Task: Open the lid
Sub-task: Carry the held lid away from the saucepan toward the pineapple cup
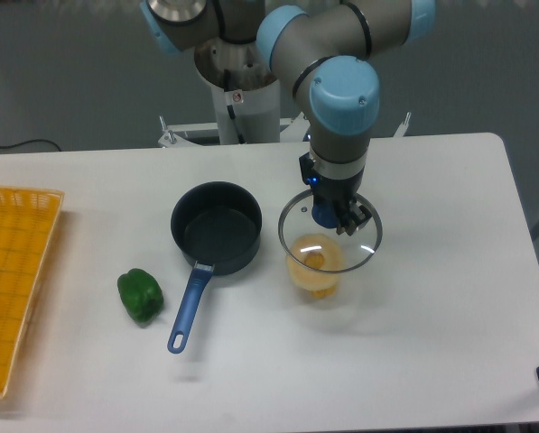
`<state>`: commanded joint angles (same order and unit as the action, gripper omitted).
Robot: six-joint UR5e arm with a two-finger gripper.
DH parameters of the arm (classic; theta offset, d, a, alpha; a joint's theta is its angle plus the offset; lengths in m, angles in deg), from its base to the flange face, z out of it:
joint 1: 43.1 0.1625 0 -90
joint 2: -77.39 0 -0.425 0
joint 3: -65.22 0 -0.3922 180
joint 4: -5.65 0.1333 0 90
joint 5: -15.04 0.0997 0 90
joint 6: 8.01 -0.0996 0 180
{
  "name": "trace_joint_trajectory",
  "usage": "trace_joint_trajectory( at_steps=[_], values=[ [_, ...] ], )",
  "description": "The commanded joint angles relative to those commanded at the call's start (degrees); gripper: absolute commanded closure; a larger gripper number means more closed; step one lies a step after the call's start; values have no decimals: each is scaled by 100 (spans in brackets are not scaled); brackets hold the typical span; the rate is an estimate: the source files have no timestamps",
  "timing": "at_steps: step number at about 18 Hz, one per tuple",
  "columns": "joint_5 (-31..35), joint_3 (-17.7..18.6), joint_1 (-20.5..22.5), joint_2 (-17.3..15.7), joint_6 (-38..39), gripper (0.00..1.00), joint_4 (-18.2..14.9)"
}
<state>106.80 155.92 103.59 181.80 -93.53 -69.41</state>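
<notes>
1. The gripper [335, 215] is clamped on the knob of the lid [330, 233], which hangs directly beneath it.
2. The lid is held level above the surface [432, 298], just right of the pan [217, 225] and over a yellow object [316, 267].
3. The pan is uncovered, so the carry-away step is judged in hand.
4. Next, a bare spot right of the pan is called for, where the lid can be lowered and released.

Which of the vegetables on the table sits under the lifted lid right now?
The yellow pepper, seen through the glass lid the gripper holds. The green pepper lies far left, beyond the saucepan.
</notes>
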Motion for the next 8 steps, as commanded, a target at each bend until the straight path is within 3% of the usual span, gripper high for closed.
trace_joint_trajectory(
  at_steps=[8],
  values=[
    [-9,44,176,53,-158,45,0]
  ],
)
